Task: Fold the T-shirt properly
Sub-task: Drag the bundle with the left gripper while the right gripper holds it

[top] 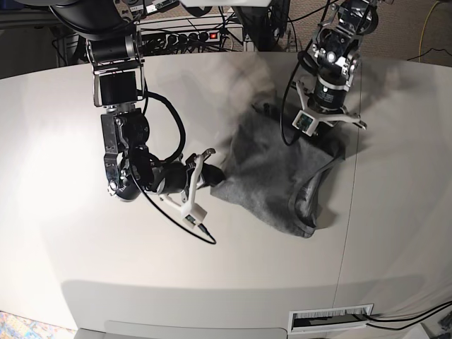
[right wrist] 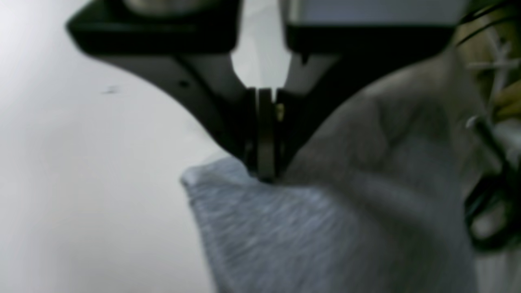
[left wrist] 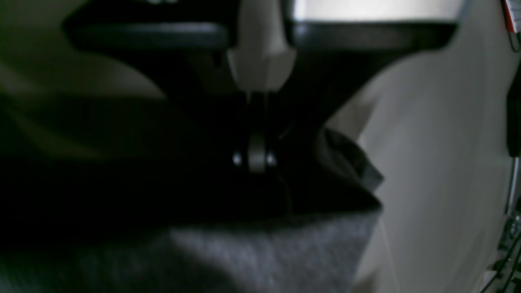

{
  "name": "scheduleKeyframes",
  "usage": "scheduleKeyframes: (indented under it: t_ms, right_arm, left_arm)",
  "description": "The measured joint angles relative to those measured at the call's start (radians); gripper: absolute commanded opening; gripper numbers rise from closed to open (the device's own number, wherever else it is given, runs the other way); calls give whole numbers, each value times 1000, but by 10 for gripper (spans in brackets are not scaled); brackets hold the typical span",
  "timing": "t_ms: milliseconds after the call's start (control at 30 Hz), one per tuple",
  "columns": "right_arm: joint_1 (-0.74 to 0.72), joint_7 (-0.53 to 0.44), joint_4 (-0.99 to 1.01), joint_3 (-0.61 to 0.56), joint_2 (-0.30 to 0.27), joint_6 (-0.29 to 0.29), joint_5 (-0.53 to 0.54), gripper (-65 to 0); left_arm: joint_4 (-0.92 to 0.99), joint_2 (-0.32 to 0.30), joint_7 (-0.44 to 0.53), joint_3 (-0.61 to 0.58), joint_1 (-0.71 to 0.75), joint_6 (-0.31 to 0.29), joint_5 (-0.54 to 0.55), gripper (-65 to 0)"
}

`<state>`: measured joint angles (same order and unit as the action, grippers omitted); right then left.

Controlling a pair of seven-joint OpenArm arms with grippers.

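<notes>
The heather-grey T-shirt (top: pixel 279 173) lies bunched on the white table (top: pixel 63 120), partly lifted at two places. My right gripper (top: pixel 214 172) is at the shirt's left edge, low over the table. In the right wrist view that gripper (right wrist: pixel 266 175) is shut on a corner of the T-shirt (right wrist: pixel 309 236), and the cloth hangs down from it. My left gripper (top: pixel 319 138) comes down on the shirt's far right part. The left wrist view shows that gripper (left wrist: pixel 255 162) shut on a dark fold of the T-shirt (left wrist: pixel 285 252). The neck opening (top: pixel 308 205) faces the near right.
A power strip with a red switch (top: pixel 205 34) and cables sit behind the table's far edge. A seam (top: pixel 351 191) crosses the table right of the shirt. A vent grille (top: pixel 330 319) is at the near edge. A black cable (top: pixel 176 205) loops below my right arm.
</notes>
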<state>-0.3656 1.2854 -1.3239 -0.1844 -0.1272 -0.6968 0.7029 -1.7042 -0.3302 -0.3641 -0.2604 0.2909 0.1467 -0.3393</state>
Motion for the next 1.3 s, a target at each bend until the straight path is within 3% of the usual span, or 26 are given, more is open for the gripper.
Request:
scheduleKeyframes:
  t_ms: [100,233,333,433,700,900,1033,1167,1300]
  right_arm:
    - [0,-2,0,0,-6,0,5,-650]
    - [-7,-227,0,0,-66,-1,-6,-650]
    - [-19,-381,0,1,-103,2,-98,-650]
    - [-17,-480,0,0,-96,2,-245,-650]
    - [-14,-586,105,-1,-8,0,-418,-650]
    - [-14,-596,184,-2,39,0,-417,-650]
    - [8,-515,201,-1,81,1,-415,-650]
    - [50,-491,200,-2,94,3,-301,-650]
    - [73,-409,196,1,92,0,-171,-650]
  left_arm:
    - [32,0,2,0,-49,0,0,-650]
    - [118,0,34,0,-111,7,-1,-650]
    - [186,0,63,0,-150,19,-2,-650]
    - [212,1,79,1,-168,23,0,-650]
    - [219,1,72,1,-188,21,3,-650]
    - [219,1,71,1,-188,21,3,-650]
    - [221,-15,98,1,-188,18,11,-650]
    - [229,-62,84,-2,-219,3,54,-650]
    - [232,-125,78,-2,-270,2,122,-650]
